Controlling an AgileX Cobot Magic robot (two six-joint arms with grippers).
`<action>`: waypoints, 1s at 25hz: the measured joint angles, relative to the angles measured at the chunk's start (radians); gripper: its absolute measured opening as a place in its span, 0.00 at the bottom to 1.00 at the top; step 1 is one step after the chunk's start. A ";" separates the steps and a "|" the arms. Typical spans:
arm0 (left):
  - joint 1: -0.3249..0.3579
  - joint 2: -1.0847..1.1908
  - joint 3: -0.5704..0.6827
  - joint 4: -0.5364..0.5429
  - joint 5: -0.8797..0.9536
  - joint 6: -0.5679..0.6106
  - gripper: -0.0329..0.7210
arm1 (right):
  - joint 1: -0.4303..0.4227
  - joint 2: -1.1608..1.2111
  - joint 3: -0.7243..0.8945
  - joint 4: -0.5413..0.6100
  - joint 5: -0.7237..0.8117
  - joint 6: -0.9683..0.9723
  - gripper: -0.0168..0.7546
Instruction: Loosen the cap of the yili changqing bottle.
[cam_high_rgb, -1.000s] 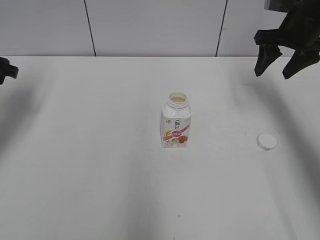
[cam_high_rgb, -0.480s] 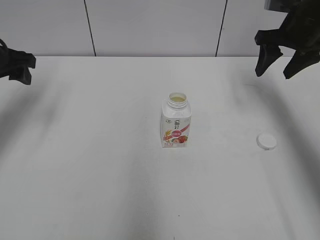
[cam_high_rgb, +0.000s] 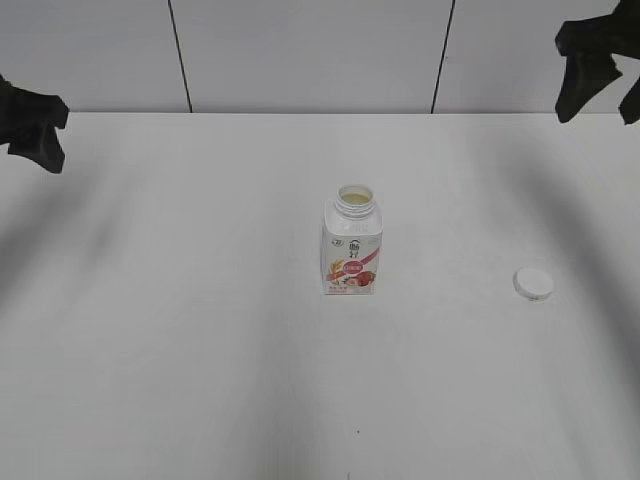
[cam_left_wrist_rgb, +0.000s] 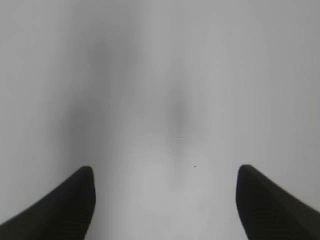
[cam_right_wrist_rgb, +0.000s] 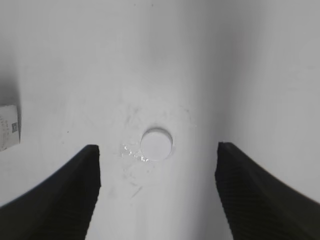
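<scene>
The yili changqing bottle (cam_high_rgb: 351, 244) stands upright at the middle of the white table, its wide neck open with no cap on it. Its edge shows at the left of the right wrist view (cam_right_wrist_rgb: 9, 127). The white cap (cam_high_rgb: 533, 283) lies flat on the table to the bottle's right, and shows in the right wrist view (cam_right_wrist_rgb: 156, 144). My right gripper (cam_high_rgb: 598, 85) is open and empty, high at the far right, above and behind the cap; its fingers (cam_right_wrist_rgb: 157, 155) frame the cap from above. My left gripper (cam_high_rgb: 35, 125) is open and empty at the far left edge, over bare table (cam_left_wrist_rgb: 165, 170).
A white table (cam_high_rgb: 200, 330) runs up to a white panelled wall (cam_high_rgb: 300, 50) at the back. A few small droplets (cam_right_wrist_rgb: 131, 152) lie beside the cap.
My right gripper has risen and moved right, away from the cap. My left gripper has come further into view at the left edge and risen slightly. Bottle and cap have not moved.
</scene>
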 joint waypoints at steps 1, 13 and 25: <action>-0.001 -0.001 -0.015 0.000 0.019 0.002 0.75 | 0.000 -0.024 0.022 0.000 0.000 0.005 0.75; -0.017 -0.087 -0.054 -0.022 0.319 0.079 0.75 | 0.000 -0.459 0.459 -0.006 0.000 0.028 0.75; -0.017 -0.534 0.269 -0.074 0.337 0.079 0.75 | 0.000 -0.937 0.824 -0.007 0.001 0.030 0.75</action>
